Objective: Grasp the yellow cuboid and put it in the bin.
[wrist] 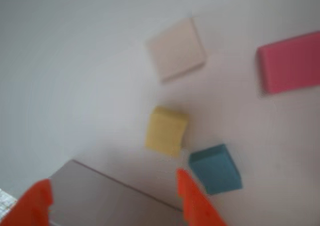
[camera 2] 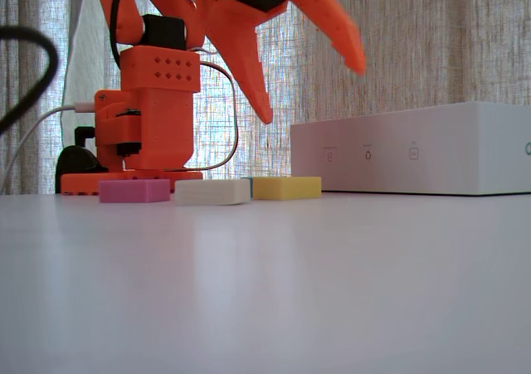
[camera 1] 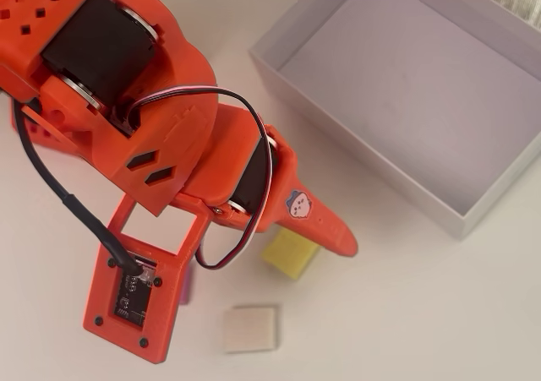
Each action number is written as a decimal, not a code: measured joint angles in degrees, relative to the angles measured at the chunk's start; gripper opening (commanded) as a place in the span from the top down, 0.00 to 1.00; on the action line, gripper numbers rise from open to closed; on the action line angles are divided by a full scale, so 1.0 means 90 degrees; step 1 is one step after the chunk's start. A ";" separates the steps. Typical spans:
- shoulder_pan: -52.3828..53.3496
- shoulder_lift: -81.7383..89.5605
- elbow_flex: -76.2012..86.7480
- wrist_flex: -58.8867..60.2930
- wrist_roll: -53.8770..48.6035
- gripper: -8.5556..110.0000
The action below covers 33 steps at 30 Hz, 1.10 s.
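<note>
The yellow cuboid (camera 1: 287,255) lies flat on the white table, partly under the orange arm in the overhead view. It also shows in the fixed view (camera 2: 286,187) and in the wrist view (wrist: 165,131). My gripper (camera 2: 312,90) is open and empty, raised well above the table with its jaws spread, above and a little past the cuboid toward the bin. In the wrist view the gripper (wrist: 112,183) has its two orange fingertips at the bottom edge. The bin (camera 1: 338,119) stands at the upper right in the overhead view, and its white wall shows in the fixed view (camera 2: 415,154).
A cream-white block (camera 1: 250,328) lies near the yellow one. A pink block (camera 2: 134,191) lies by the arm's base, and a teal block (wrist: 216,168) sits beside the yellow cuboid. The arm's base (camera 2: 141,125) stands behind the blocks, and a curtain hangs at the back.
</note>
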 measured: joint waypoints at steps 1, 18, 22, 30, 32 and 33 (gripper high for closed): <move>-0.0020 -0.0010 0.0039 -0.0039 0.0000 0.66; 0.0293 -0.0547 0.0469 -0.0449 0.0000 0.66; 0.0332 -0.0801 0.0469 -0.0566 0.0000 0.66; 0.0371 -0.1270 0.0469 -0.0889 -0.0049 0.66; 0.0371 -0.1406 0.0459 -0.0947 -0.0049 0.66; 0.0371 -0.1475 0.0449 -0.0977 -0.0049 0.66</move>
